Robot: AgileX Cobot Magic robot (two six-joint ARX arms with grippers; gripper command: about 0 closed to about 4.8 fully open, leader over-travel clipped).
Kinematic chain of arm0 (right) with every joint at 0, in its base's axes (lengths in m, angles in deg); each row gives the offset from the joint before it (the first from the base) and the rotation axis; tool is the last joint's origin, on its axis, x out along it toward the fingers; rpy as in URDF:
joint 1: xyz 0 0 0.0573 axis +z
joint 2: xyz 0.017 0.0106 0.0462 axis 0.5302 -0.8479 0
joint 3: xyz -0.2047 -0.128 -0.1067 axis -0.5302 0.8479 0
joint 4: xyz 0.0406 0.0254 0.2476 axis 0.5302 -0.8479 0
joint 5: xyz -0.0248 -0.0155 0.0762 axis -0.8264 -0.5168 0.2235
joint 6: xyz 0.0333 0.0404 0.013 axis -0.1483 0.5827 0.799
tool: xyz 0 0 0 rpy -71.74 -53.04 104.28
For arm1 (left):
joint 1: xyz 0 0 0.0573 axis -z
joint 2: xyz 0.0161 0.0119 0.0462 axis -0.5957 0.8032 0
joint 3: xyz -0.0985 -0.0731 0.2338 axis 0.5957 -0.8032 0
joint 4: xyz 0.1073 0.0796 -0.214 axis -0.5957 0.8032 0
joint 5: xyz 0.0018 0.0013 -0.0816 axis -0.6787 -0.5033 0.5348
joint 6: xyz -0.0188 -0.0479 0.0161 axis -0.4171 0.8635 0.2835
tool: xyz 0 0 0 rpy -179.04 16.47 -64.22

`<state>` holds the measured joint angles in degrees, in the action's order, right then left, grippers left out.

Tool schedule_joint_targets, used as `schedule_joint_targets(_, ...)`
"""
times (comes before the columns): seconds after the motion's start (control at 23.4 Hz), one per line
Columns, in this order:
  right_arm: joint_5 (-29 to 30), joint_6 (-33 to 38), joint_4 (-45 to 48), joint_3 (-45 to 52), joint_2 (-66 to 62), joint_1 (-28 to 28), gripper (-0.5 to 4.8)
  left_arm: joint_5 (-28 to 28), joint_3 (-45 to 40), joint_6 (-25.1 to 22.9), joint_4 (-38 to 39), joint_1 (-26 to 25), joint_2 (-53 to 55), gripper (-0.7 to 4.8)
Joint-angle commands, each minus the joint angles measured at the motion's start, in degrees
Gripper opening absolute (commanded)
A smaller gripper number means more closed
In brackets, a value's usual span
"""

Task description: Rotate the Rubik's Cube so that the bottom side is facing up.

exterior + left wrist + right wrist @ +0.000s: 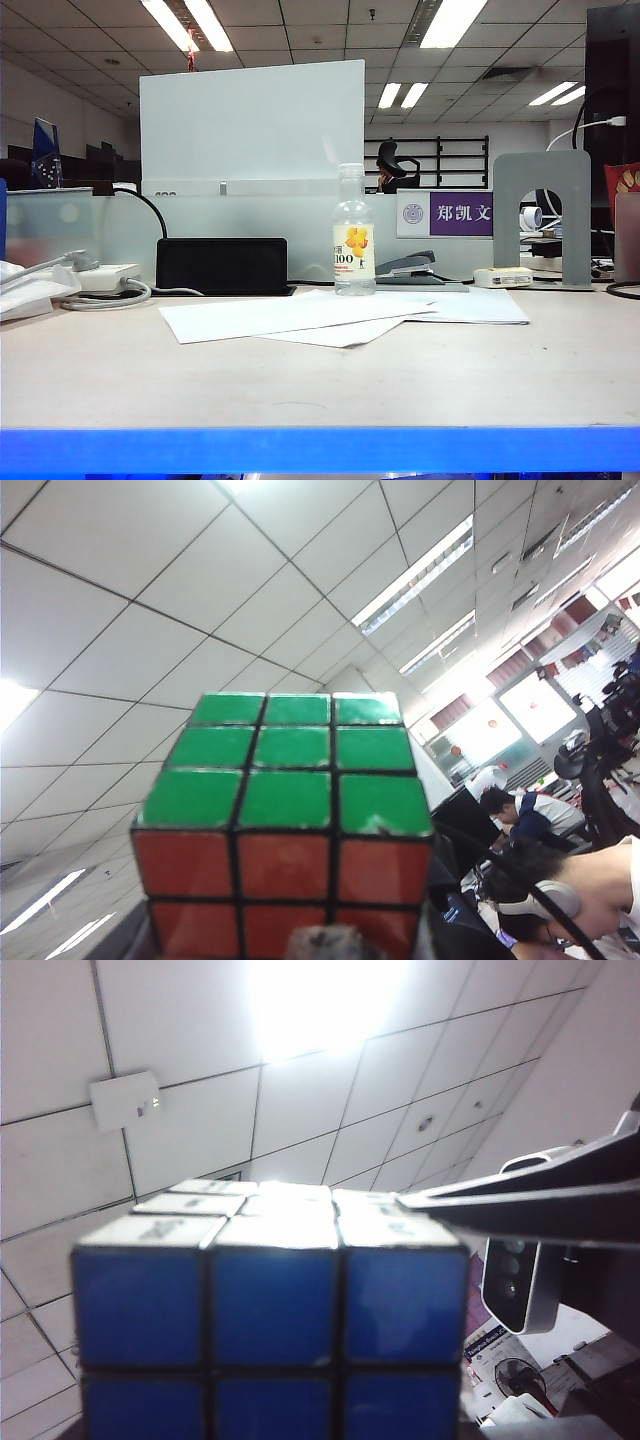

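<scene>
The Rubik's Cube [285,810] is held up against the ceiling, close in front of both wrist cameras. In the left wrist view it shows a green face above a red one. My left gripper [285,905] is shut on it, with dark finger shapes flanking its sides. In the right wrist view the Rubik's Cube [270,1300] shows a blue face with a white face above. A dark finger [540,1200] of the left gripper lies along the white face. My right gripper [270,1390] is hidden behind the cube, so its jaws do not show. The exterior view shows no cube or gripper.
On the table in the exterior view stand a clear bottle [354,235], loose white papers [330,312], a black box [222,265], a stapler [408,266] and a grey bookend [541,215]. A white board [252,125] stands behind. A blue strip [320,450] edges the table front.
</scene>
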<state>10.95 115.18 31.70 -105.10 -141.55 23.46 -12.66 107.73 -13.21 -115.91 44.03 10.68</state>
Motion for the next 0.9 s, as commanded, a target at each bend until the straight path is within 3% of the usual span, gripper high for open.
schedule_joint_targets(0.04, 1.20, -0.37, 0.28, -0.09, 0.17, 0.11, 3.37, -2.62, 0.26, 0.00, 2.08, -0.02, -0.07, -0.06)
schedule_joint_targets(0.21, 1.55, -0.55, 0.35, -0.13, 0.17, -0.74, 3.49, -2.67, 0.26, -0.15, 2.10, -0.04, -0.07, -0.06)
schedule_joint_targets(0.34, 1.40, -0.55, 0.52, -0.17, 0.22, -2.23, 4.63, -2.49, 0.26, -1.38, 3.65, -0.04, -0.07, -0.06)
schedule_joint_targets(0.38, 1.49, -0.42, 0.52, -0.20, 0.24, -2.51, 4.79, -2.51, 0.26, -1.70, 4.61, -0.04, -0.07, -0.06)
schedule_joint_targets(0.64, 2.67, -0.63, 0.48, -0.61, 0.28, -4.22, 4.79, -2.45, 0.26, -5.33, 8.44, -0.04, 0.00, -0.06)
schedule_joint_targets(0.9, 13.07, -2.82, -3.37, -2.38, 0.31, -8.37, 4.79, -2.49, 0.26, -10.45, 14.34, -0.04, 0.07, -0.06)
